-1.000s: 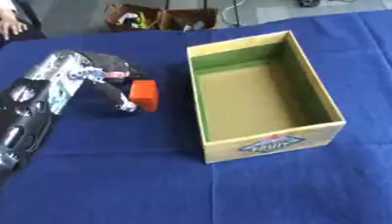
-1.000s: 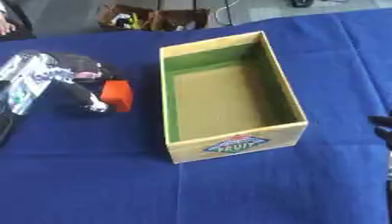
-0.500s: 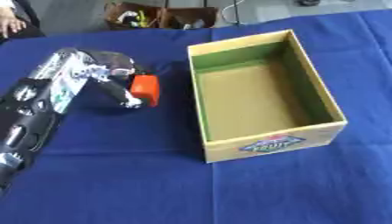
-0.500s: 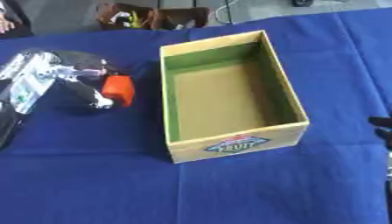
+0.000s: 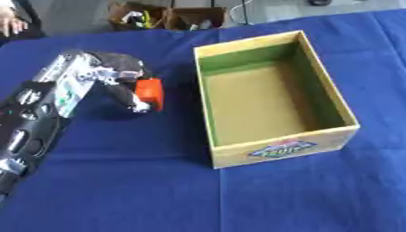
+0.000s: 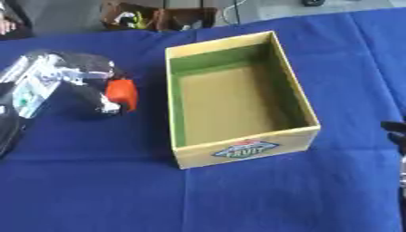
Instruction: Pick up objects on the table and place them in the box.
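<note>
An orange object (image 5: 150, 92) is held just left of the cardboard box (image 5: 272, 149), on the blue cloth. My left hand (image 5: 119, 79) is shut on it, fingers curled round its left side, with the arm coming in from the lower left. The box stands open; its green and tan inside shows nothing in it. Only a dark sliver of my right hand (image 6: 396, 131) shows at the right edge of the right eye view, and its fingers cannot be made out.
A blue cloth (image 5: 142, 190) covers the table. Beyond the far edge sits a brown bin (image 5: 158, 16) of mixed items. A person's hand (image 5: 9, 22) rests at the far left corner, away from the work.
My left hand has closed on the orange object. The box has not moved.
</note>
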`<state>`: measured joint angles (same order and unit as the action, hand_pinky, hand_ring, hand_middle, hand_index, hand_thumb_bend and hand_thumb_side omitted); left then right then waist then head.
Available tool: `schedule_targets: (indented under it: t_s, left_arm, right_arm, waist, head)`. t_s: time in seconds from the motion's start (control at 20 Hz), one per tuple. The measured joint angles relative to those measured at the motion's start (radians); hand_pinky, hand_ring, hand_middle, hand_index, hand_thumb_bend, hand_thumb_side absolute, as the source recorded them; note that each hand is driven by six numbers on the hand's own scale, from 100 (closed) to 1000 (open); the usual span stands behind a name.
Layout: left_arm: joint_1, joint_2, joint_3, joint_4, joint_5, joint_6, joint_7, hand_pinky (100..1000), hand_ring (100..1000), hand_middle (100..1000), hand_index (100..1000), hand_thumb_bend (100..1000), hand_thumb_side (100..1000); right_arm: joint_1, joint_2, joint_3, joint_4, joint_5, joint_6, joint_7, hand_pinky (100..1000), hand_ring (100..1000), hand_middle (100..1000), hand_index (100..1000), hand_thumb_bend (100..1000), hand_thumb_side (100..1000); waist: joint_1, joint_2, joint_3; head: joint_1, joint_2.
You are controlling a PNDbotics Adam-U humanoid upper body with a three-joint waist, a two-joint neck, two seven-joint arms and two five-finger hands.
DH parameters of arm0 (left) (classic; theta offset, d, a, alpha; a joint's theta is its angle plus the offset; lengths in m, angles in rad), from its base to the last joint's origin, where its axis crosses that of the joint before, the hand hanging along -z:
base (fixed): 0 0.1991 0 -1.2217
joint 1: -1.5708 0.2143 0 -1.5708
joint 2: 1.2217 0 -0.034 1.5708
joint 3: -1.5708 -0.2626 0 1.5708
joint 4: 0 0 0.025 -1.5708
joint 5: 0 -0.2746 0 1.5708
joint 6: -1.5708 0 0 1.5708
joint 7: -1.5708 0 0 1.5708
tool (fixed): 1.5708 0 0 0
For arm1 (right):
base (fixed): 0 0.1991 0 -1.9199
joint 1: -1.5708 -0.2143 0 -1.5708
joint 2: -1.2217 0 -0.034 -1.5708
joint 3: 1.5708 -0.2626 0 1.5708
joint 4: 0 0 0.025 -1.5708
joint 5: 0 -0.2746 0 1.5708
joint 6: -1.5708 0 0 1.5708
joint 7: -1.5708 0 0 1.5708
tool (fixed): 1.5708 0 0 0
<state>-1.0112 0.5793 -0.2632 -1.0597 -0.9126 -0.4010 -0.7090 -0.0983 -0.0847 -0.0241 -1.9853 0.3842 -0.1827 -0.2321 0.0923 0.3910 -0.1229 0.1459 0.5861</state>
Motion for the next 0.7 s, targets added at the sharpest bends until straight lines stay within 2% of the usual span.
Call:
schedule_targets:
  t_s: [0.15,0.25,0.35,0.45,0.7]
  left_arm:
    - [0.0,0.0,0.003,-0.009,-0.003,0.009,-0.009,382,529,458,693,217,443]
    - [0.0,0.0,0.003,-0.013,-0.011,0.015,-0.015,354,508,440,673,195,380]
    - [0.0,0.0,0.006,-0.021,-0.024,0.019,-0.019,317,486,422,652,110,275]
    - [0.0,0.0,0.01,-0.03,-0.038,0.017,-0.017,292,474,419,643,100,235]
    - [0.0,0.0,0.021,-0.064,-0.065,-0.004,0.004,245,449,403,624,100,245]
  right_arm:
    - [0.0,0.001,0.0,0.0,0.0,0.002,-0.002,817,958,680,934,100,975]
    - [-0.003,0.001,0.0,0.0,0.0,0.002,-0.003,817,958,680,933,100,975]
    - [-0.004,0.001,0.0,0.0,0.0,0.001,-0.004,818,957,680,933,100,976]
    - [-0.004,0.001,0.0,0.0,0.0,0.0,-0.005,818,957,680,934,100,978]
    - [-0.003,0.001,0.0,0.0,0.0,0.0,-0.005,819,956,680,934,100,977]
  waist:
    - [0.0,0.0,0.0]
    - [0.0,0.0,0.0]
    - [0.0,0.0,0.0]
    - [0.0,0.0,0.0]
    - [-0.001,-0.001,0.001]
  head:
    - [0.0,0.0]
    - [0.0,0.0]
    - [0.0,0.0]
    - [0.0,0.0]
    - [0.0,0.0]
